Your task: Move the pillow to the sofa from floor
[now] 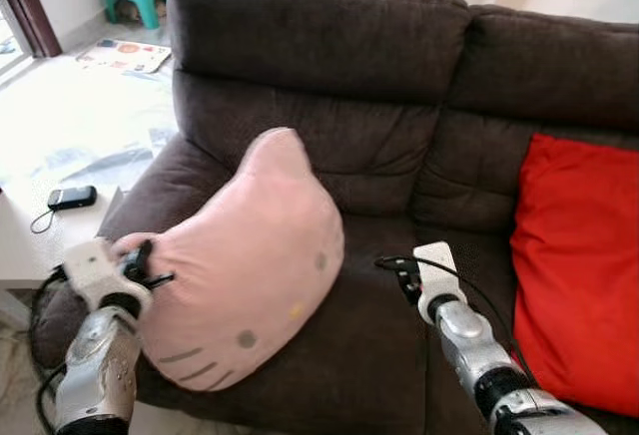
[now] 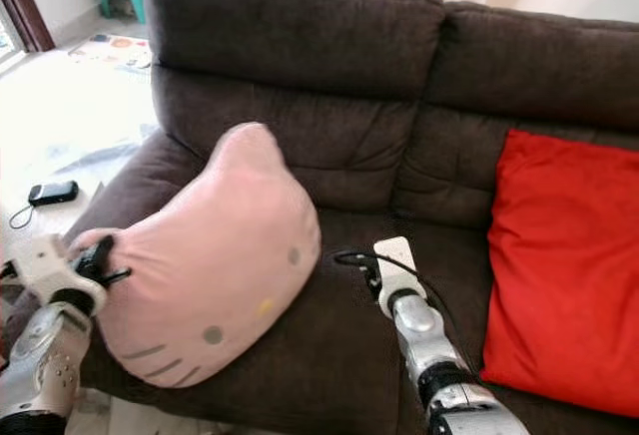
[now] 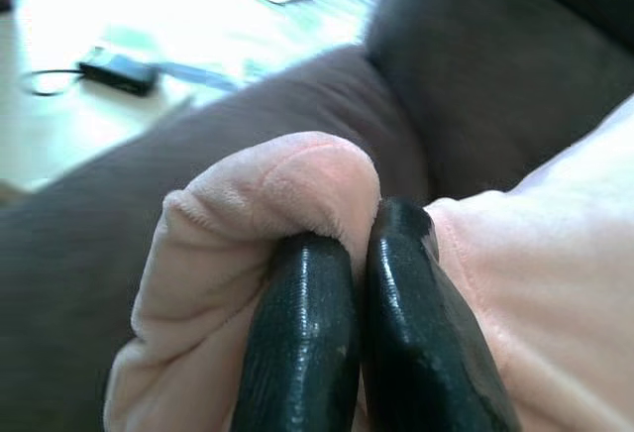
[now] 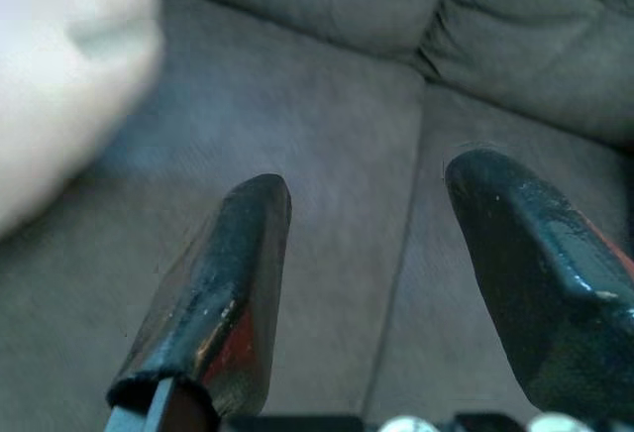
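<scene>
Already the left gripper (image 3: 362,254) pinched the pink plush cat-face pillow (image 1: 245,265) resting on the brown fabric sofa (image 1: 399,166); it had not let go yet, the right gripper (image 4: 371,254) gaping empty.

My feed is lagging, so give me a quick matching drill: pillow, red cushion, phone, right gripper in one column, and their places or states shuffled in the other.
Column one:
1. pillow
2. red cushion
3. phone
4. right gripper

Column two:
A. open, over the sofa seat
B. on the pale table beside the sofa
C. pinched at one corner by the left gripper
D. leaning on the sofa's right end

Pairs: 1-C, 2-D, 3-B, 4-A
</scene>
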Controlling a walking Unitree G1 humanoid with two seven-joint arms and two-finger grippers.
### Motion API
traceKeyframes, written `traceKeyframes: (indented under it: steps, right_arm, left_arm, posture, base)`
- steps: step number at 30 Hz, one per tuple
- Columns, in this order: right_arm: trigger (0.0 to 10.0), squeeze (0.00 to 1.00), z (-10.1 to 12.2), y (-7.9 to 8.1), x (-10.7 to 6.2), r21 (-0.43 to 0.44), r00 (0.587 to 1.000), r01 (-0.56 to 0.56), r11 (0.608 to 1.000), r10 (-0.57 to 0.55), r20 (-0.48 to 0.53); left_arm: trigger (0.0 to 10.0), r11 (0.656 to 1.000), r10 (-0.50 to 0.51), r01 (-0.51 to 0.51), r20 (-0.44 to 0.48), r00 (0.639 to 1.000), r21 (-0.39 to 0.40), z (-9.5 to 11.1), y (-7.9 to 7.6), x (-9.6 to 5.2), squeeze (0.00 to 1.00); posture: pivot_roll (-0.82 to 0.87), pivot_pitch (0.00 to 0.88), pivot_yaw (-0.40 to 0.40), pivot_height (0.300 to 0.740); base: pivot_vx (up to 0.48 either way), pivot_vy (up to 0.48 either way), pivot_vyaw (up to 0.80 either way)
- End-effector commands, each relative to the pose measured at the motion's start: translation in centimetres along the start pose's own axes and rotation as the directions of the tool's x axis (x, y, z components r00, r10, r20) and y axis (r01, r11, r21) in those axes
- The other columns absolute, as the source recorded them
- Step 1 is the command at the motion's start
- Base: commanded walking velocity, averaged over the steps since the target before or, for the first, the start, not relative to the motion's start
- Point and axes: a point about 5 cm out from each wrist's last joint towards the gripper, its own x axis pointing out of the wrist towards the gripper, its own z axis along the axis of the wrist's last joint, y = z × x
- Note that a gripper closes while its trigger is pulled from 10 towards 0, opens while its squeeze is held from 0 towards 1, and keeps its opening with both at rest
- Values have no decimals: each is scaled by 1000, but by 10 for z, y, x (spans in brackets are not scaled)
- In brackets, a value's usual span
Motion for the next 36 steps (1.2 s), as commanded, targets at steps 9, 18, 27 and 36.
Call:
traceKeyframes:
  steps: [9,18,27,36]
  right_arm:
    - [10000,0,-26,-4,-11,40,999,34,999,-33,-27]
    - [10000,0,-53,-8,-23,271,989,133,953,-111,-93]
    - [10000,0,-65,-5,-28,330,986,151,932,-117,-122]
    - [10000,0,-66,-5,-30,346,988,145,927,-120,-95]
  left_arm:
    - [10000,997,-60,60,9,998,46,-15,-19,0,0]
    - [10000,939,-258,296,-211,943,175,-62,-42,-11,0]
    - [10000,946,-218,265,-240,946,185,-75,-34,-14,0]
    - [10000,957,-201,214,-85,976,197,-52,-34,-7,1000]
  posture:
    - [84,69,-91,740]
    - [82,68,-76,740]
    - [73,65,-66,740]
    - [73,58,-62,740]
  base:
    - [0,0,0]
    - [0,0,0]
    - [0,0,0]
    - [0,0,0]
